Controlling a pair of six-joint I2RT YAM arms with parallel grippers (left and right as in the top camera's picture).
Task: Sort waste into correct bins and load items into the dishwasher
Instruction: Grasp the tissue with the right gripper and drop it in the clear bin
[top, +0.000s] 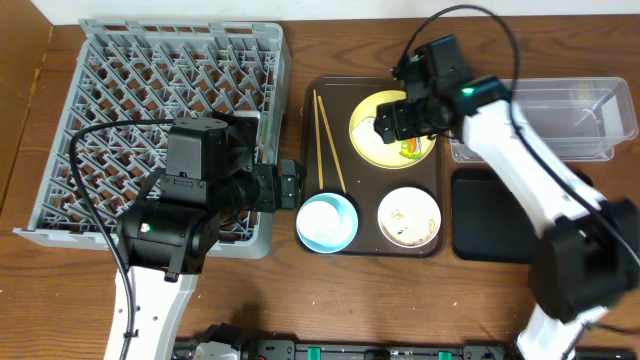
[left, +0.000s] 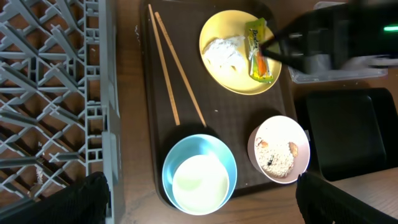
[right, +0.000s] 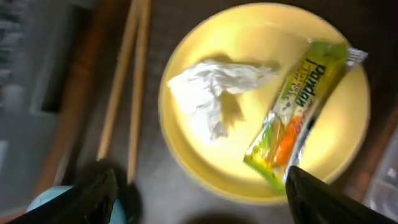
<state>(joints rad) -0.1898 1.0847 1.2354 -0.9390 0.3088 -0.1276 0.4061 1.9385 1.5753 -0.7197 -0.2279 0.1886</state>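
Right gripper: spread wide with nothing in it, hanging straight over the yellow plate. We reckon it's there because two bits of the waste sit on that plate.
Snack wrapper: flat on the plate, slanted, just ahead of the finger on the right of the wrist view. Neither finger touches it as far as we can tell.
Tissue: crumpled, same plate, ahead of the gap between the fingers, beside the wrapper.
Left gripper: also wide open and empty, hovering with the light-blue bowl ahead of it, off to the side. The dish rack is at its side, so we're guessing the dishes are this arm's job.
Chopsticks: side by side on the brown serving tray, ahead of the left gripper, between the rack and the plate.
Small white bowl: next to the blue one, toward the finger on the right of the left wrist view, with whitish crumbs in it.
Bins: the clear tub and the black tray sit beyond the right gripper, on the side away from the rack. We see no waste in either.
Progress: looks like the very start to us, nothing sorted or racked.
Next move (our guess): drop down and pinch the tissue. It's light and crumpled on a glossy plate, so it could slide instead of lifting.
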